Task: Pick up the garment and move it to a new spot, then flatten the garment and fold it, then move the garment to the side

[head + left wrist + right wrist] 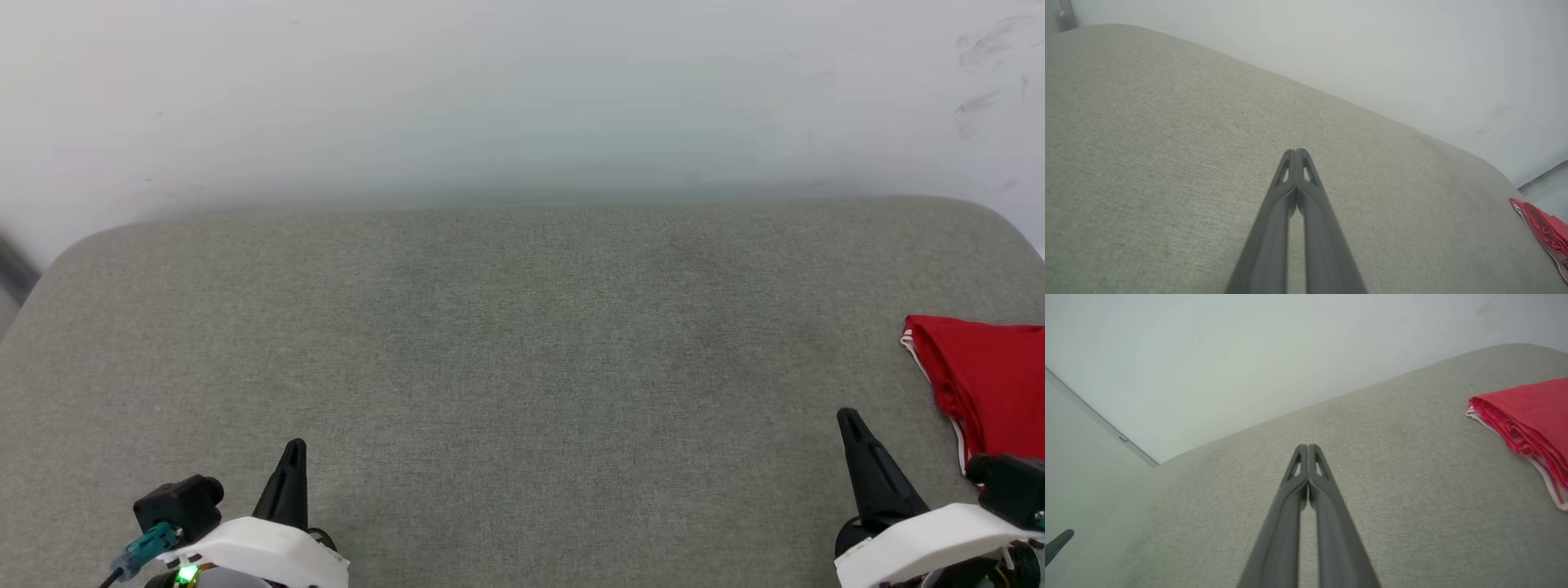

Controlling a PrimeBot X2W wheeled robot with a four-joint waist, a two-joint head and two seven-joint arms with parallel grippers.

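Note:
The garment (984,380), bright red with white trim, lies folded at the right edge of the grey cushioned surface (522,343); part of it runs out of the head view. It also shows at the right in the right wrist view as the garment (1529,412) and as a sliver of the garment (1545,230) in the left wrist view. My right gripper (849,418) is shut and empty, just left of the garment and apart from it; its tips (1308,447) meet. My left gripper (294,447) is shut and empty at the lower left, tips (1296,152) together.
A pale wall (522,98) rises behind the surface's far edge. The surface has rounded corners at the far left (73,253) and far right (996,216). A strip of floor (1545,179) shows beyond its right end.

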